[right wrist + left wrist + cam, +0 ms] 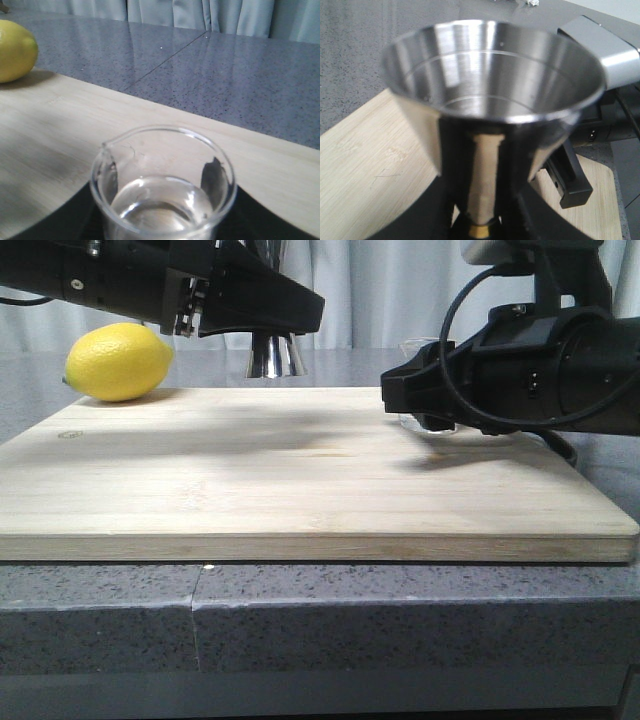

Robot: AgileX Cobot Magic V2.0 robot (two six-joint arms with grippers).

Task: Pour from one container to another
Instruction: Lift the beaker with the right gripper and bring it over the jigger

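Our left claw [262,312] reaches in from the upper left of the front view, clenched on the steel jigger [492,107], whose foot shows just below it, above the far edge of the cutting board [300,475]. Our right claw [425,395] comes in from the right of that frame and grasps the glass beaker [165,187], low over the board's far right part; whether the beaker touches the wood we cannot tell. Clear liquid sits in its bottom.

We judge the pour has not begun: the two vessels are well apart. The risk is spillage. The beaker's lip must meet the jigger's open mouth squarely, and a hasty tilt or a jigger held off level would send liquid onto the board.

A lemon [118,362] rests at the board's far left corner, clear of the path. The board lies on the grey table [200,65].
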